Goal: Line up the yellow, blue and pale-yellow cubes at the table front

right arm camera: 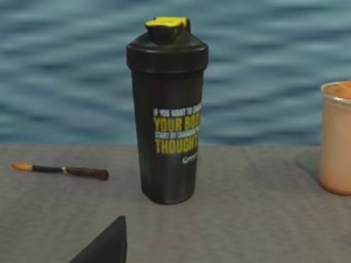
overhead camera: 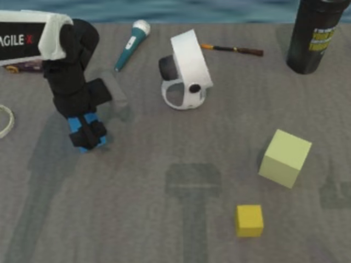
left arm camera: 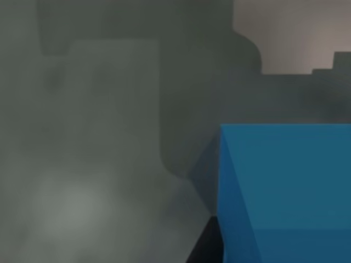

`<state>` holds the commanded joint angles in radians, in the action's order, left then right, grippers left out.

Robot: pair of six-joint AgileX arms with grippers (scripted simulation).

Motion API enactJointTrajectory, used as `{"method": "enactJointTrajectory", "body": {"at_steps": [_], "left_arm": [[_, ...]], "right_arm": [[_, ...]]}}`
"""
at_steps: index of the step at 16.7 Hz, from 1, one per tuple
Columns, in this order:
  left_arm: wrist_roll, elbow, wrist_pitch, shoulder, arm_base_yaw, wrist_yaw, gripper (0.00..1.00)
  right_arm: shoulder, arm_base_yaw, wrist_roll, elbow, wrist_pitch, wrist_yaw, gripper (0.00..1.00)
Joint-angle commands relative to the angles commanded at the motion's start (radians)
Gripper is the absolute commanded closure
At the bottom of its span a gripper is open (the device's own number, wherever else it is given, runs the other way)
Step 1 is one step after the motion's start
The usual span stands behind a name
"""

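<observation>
The blue cube [overhead camera: 86, 131] sits at the table's left, held between the black fingers of my left gripper [overhead camera: 86, 135], which is shut on it. In the left wrist view the blue cube [left arm camera: 285, 186] fills the frame's corner, with one dark finger [left arm camera: 205, 249] pressed against its side. At the front right lies the small yellow cube [overhead camera: 249, 220]. The large pale-yellow cube [overhead camera: 285, 158] rests just behind it, slightly to the right. My right arm is outside the top view; only a dark part of the right gripper [right arm camera: 107, 246] shows in its wrist view.
Along the back of the grey table [overhead camera: 164, 230] lie a teal microphone [overhead camera: 131, 44], a white headset [overhead camera: 186, 71], a paintbrush [overhead camera: 233, 50] and a black shaker bottle [overhead camera: 317, 33]. A white ring [overhead camera: 4, 120] is at the left edge. An orange-filled cup [right arm camera: 337, 137] stands beside the bottle.
</observation>
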<state>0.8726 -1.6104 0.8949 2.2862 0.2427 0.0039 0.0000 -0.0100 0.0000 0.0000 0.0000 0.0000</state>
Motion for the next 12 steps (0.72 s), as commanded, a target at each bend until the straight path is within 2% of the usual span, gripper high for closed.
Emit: {"method": "enactJointTrajectory", "body": {"at_steps": [1,2,12], "left_arm": [[0.0,0.0,0.0,0.0,0.0,0.0,0.98],[0.0,0.0,0.0,0.0,0.0,0.0,1.0],[-0.008,-0.015,0.035,-0.031,-0.001,0.01,1.0]], "right_arm": [[0.0,0.0,0.0,0.0,0.0,0.0,0.0],[0.0,0.0,0.0,0.0,0.0,0.0,0.0],[0.0,0.0,0.0,0.0,0.0,0.0,0.0]]}}
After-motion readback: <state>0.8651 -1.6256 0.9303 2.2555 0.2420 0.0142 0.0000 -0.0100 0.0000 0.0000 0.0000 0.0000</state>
